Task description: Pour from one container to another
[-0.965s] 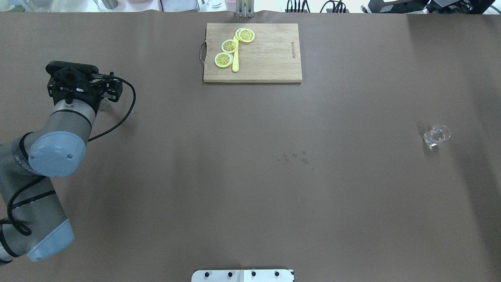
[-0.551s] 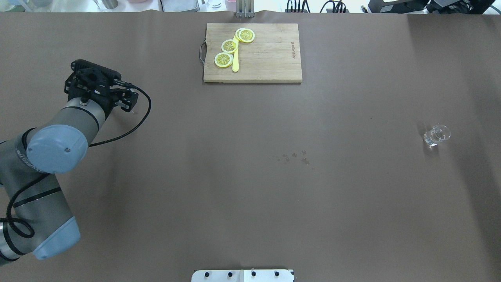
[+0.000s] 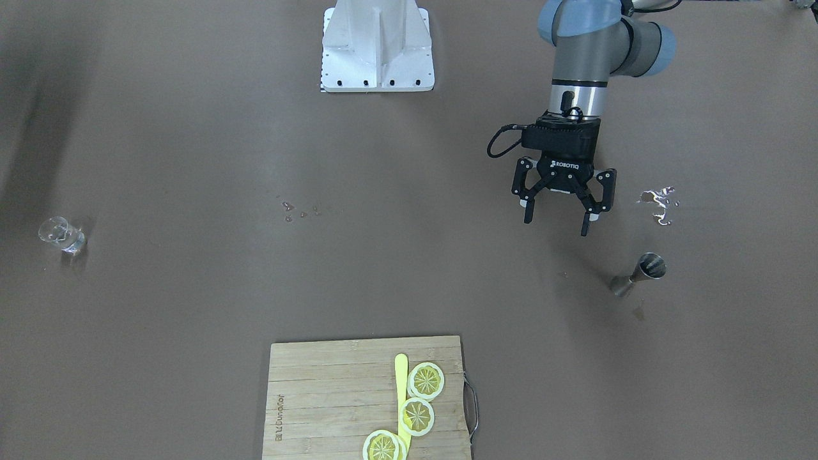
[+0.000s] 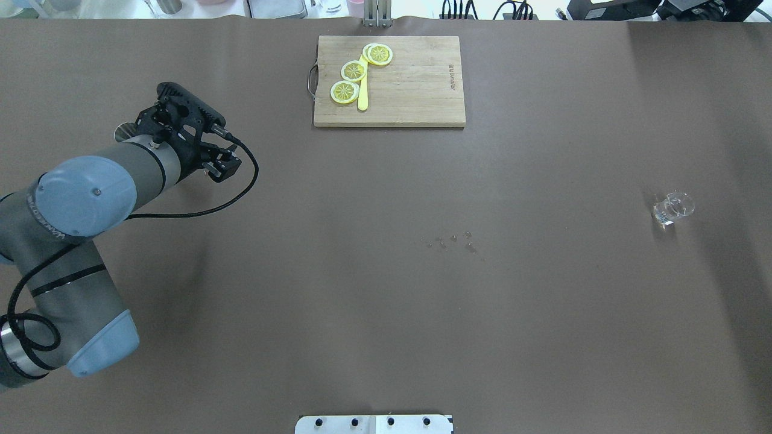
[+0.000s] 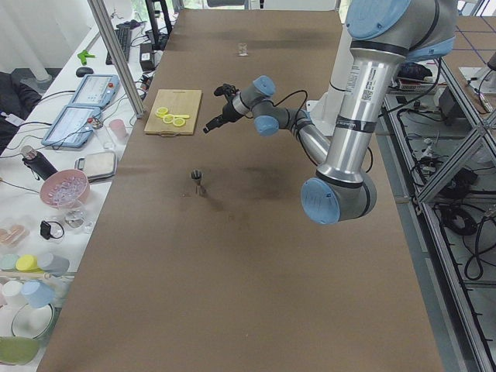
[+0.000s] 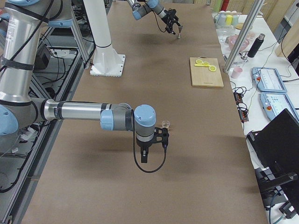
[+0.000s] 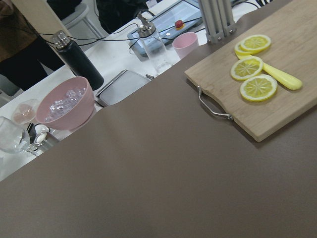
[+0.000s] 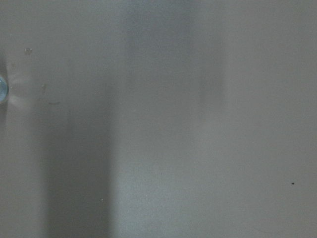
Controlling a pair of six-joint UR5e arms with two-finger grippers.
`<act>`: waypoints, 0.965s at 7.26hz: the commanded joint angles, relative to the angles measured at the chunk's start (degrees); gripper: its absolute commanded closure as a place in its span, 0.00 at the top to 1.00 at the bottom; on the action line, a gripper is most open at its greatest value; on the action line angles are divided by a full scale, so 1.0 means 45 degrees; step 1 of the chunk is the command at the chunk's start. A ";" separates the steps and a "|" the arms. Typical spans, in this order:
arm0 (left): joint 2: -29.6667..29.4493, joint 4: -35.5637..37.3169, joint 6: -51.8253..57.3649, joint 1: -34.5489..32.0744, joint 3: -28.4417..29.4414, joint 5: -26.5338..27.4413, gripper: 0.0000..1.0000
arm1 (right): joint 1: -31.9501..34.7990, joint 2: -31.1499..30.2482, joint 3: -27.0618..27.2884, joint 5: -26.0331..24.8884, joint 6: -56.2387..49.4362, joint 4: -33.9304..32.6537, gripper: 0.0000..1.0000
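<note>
1. Counted: 2 pouring vessels, 1 metal jigger (image 3: 639,273) and 1 clear glass (image 3: 61,234). There is also 1 cutting board (image 3: 332,396) carrying 4 lemon slices (image 3: 416,416) and 1 yellow utensil (image 3: 401,377).
2. The jigger stands upright toward the robot's left end of the table (image 3: 409,287). The glass stands well apart, at the right end. What either one holds cannot be told.
3. 1 shiny puddle (image 3: 658,203) lies near the jigger, and a few droplets (image 3: 300,207) dot mid-table.
4. The left gripper (image 3: 556,223) hovers with its fingers spread wide and empty, near the jigger but apart from it.
5. The right gripper (image 6: 158,138) shows only in the exterior right view, just beside the glass. Whether it is spread or closed cannot be told.
6. In the overhead view the left arm hides all but the jigger's rim, while the front-facing view shows the whole jigger.
7. The left, right and left wrist views show the side bench, with 1 pink bowl (image 7: 67,106) of clear ice-like pieces, 1 pink cup (image 7: 184,45) and 1 dark bottle (image 7: 77,60).
</note>
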 commanded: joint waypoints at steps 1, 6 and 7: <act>-0.0644 0.0587 0.1809 -0.0933 0.0016 -0.2633 0.95 | 0.0000 0.0015 0.0002 -0.0327 -0.0846 0.0002 1.00; -0.1349 0.2309 0.3554 -0.2789 0.0676 -0.7191 0.97 | 0.0000 0.0035 0.0021 -0.0308 -0.0852 0.0002 1.00; -0.1447 0.2754 0.3555 -0.3006 0.0642 -0.7796 0.97 | 0.0000 0.0035 0.0002 -0.0347 -0.0871 0.0002 1.00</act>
